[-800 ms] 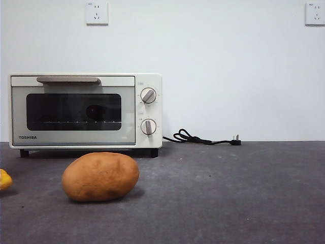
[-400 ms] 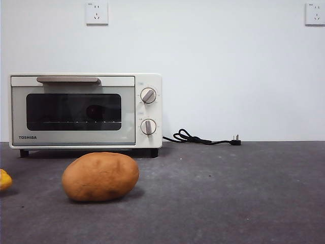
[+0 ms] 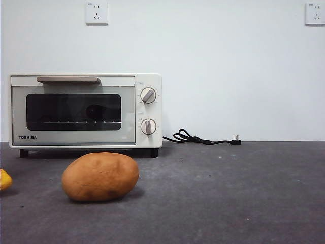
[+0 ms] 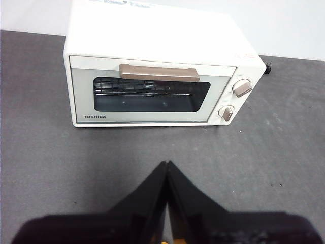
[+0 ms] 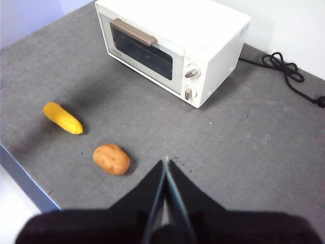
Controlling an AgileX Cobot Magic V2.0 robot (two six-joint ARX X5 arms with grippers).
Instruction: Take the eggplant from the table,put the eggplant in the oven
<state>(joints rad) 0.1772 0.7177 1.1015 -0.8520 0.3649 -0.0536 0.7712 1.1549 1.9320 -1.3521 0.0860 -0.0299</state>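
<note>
Showing only as a dark rounded shape behind the oven's (image 3: 85, 111) glass door in the front view, the eggplant (image 3: 96, 111) cannot be made out for certain; it lies nowhere on the table (image 3: 228, 193) in any view, and the two wrist views, looking down through the glass, show only the wire rack (image 4: 147, 87) and no clear sign of it. The door is closed, its beige bar handle (image 3: 68, 80) along the top edge, with two round knobs (image 3: 148, 95) one above the other beside the glass. A black power cord (image 3: 200, 138) lies coiled on the table behind the oven on its knob side, its plug resting free near the wall. In front of the oven, well apart from it, sits a brown potato (image 3: 100, 176), and farther off to the side a yellow piece of produce (image 5: 62, 118) lies near the table's edge, cut off at the border of the front view. The left gripper (image 4: 166, 165) hangs above the table facing the oven door, its two black jaws pressed together with nothing between them. The right gripper (image 5: 166, 161) is raised high over the bare middle of the table, near the potato, its jaws likewise closed and empty. Two wall sockets (image 3: 97, 12) sit high on the white wall.
</note>
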